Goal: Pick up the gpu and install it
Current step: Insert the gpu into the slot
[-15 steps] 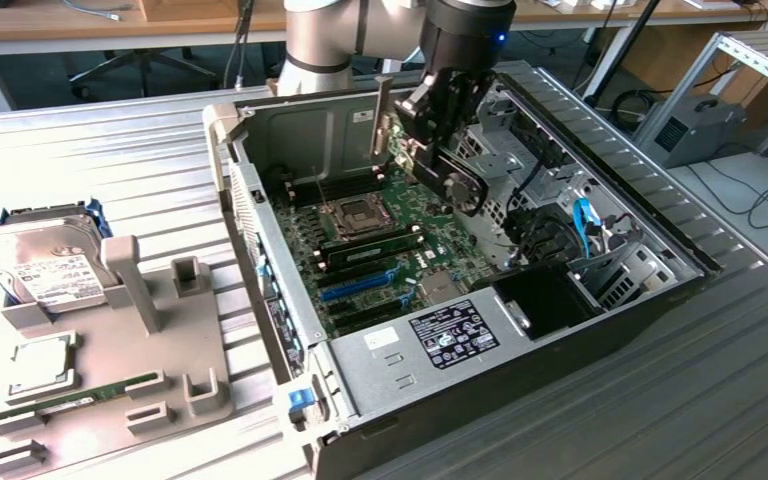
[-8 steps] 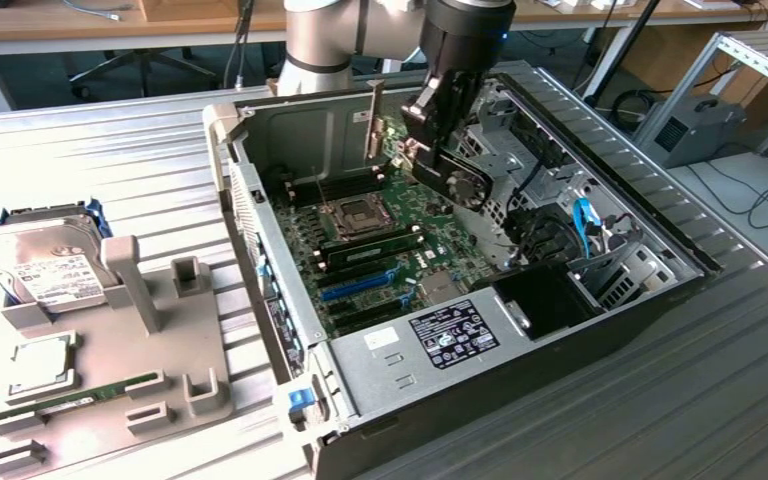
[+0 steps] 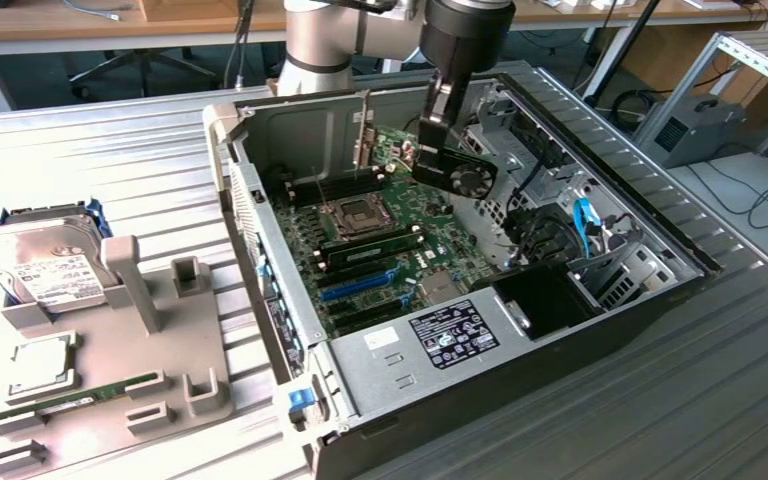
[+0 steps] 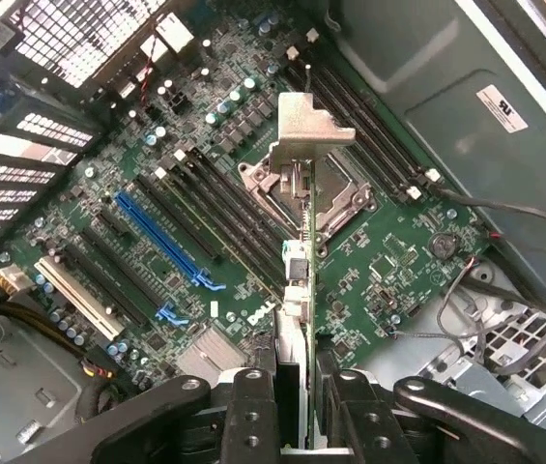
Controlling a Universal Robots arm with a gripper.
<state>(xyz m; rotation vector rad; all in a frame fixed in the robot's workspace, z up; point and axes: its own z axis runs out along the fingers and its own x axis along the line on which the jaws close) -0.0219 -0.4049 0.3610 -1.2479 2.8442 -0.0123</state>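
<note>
The black fingers (image 4: 253, 416) of the gripper (image 4: 297, 396) clamp the gpu (image 4: 297, 280), a thin dark circuit card. The wrist view has it edge-on, with its silver metal bracket (image 4: 308, 121) at the far end. The exterior view adds its black round fan shroud (image 3: 471, 178). The card hangs above the green motherboard (image 3: 357, 255) inside the open grey computer case (image 3: 257, 215).

case (image 3: 518, 345): frame centre, on table (image 3: 704, 410)
gpu (image 3: 455, 170): in hand (image 3: 435, 128), above motherboard (image 3: 404, 245), upper centre
hard drive (image 3: 40, 265): exterior view's left, on tray (image 3: 117, 400)
</note>
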